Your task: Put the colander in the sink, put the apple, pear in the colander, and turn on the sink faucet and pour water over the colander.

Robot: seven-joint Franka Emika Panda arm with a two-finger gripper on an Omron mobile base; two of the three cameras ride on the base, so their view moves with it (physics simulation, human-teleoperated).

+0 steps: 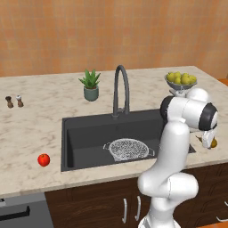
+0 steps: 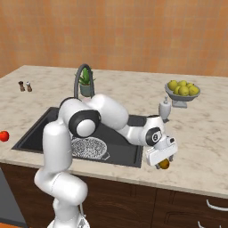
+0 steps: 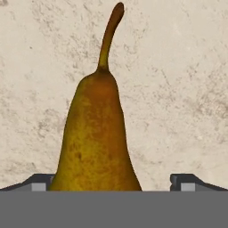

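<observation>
The white-grey speckled colander (image 1: 128, 148) (image 2: 87, 147) sits inside the dark sink (image 1: 84, 133) (image 2: 35, 131). A brownish-yellow pear (image 3: 95, 133) (image 2: 165, 164) (image 1: 214, 143) lies on the counter just right of the sink. My gripper (image 3: 113, 182) (image 2: 161, 161) (image 1: 208, 140) is lowered over it, open, with one fingertip (image 3: 40, 182) on each side of the pear's wide end and a gap only to the right one in the hand view. The red apple (image 1: 43, 160) (image 2: 3, 136) rests on the counter left of the sink. The faucet (image 1: 121, 84) (image 2: 82, 73) arches over the basin's back edge; no water shows.
A footed bowl of yellow-green fruit (image 1: 180, 80) (image 2: 181, 90) stands behind the pear, with a soap dispenser (image 2: 165, 109) nearer the sink. A potted plant (image 1: 91, 85) and two small shakers (image 1: 14, 101) stand at the back left. The counter's front edge is close to the pear.
</observation>
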